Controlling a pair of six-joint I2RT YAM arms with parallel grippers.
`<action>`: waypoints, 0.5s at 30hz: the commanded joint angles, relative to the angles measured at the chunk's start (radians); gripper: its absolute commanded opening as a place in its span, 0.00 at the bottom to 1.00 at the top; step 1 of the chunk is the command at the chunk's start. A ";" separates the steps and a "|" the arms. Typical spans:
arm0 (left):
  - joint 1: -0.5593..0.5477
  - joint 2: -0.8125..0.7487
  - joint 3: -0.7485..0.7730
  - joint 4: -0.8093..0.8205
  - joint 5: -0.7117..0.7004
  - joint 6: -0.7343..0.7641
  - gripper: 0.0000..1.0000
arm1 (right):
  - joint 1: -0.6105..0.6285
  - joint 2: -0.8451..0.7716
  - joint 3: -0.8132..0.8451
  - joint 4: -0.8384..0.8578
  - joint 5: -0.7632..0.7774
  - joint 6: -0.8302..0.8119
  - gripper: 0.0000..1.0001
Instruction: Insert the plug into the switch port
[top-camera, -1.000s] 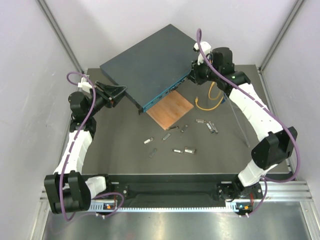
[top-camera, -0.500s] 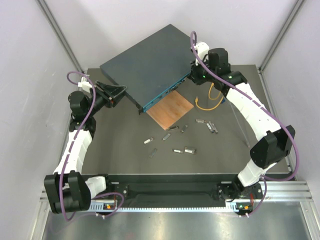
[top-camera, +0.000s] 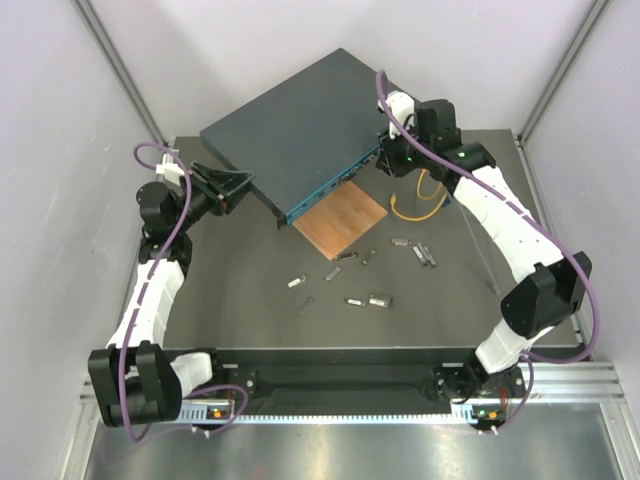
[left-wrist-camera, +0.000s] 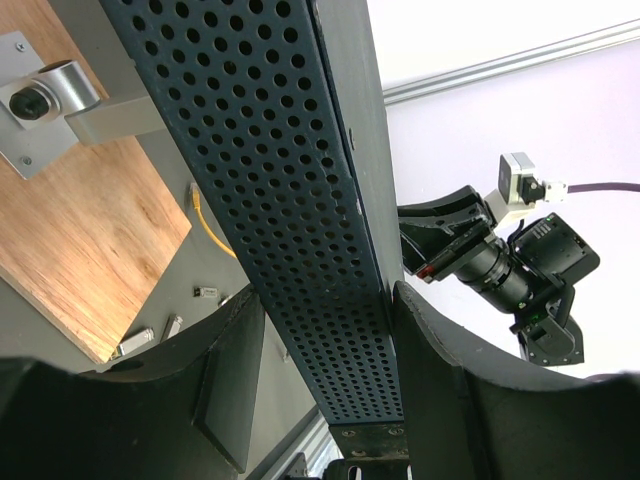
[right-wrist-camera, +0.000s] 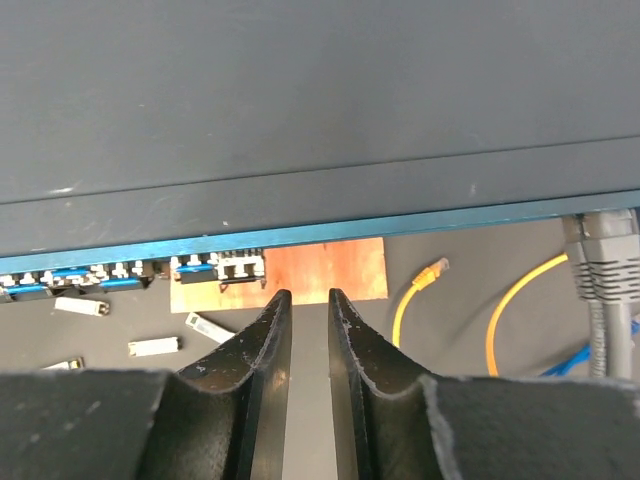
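Shifted right hand (right-wrist-camera: 308, 300) slightly down in frame over switch (top-camera: 290, 130), slightly apart, empty; clamping switch with left hand (left-wrist-camera: 325, 340); next, fetch yellow plug (right-wrist-camera: 437, 268)

Thin brown wooden square (top-camera: 340, 220) lying flat on my dark table (top-camera: 240, 300), with a bunch of little silver modules (top-camera: 372, 298) scattered nearer me.

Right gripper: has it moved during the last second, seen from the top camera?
Yes. The right gripper has shifted slightly down the picture, nearer the yellow cable.
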 joint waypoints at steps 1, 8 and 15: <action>-0.036 0.013 0.032 0.078 0.026 0.085 0.03 | 0.015 -0.025 0.067 0.010 -0.032 0.010 0.21; -0.036 0.007 0.023 0.080 0.024 0.086 0.03 | 0.020 0.001 0.103 0.015 -0.039 0.027 0.20; -0.036 0.008 0.021 0.086 0.026 0.083 0.03 | 0.031 0.036 0.139 0.012 -0.050 0.037 0.20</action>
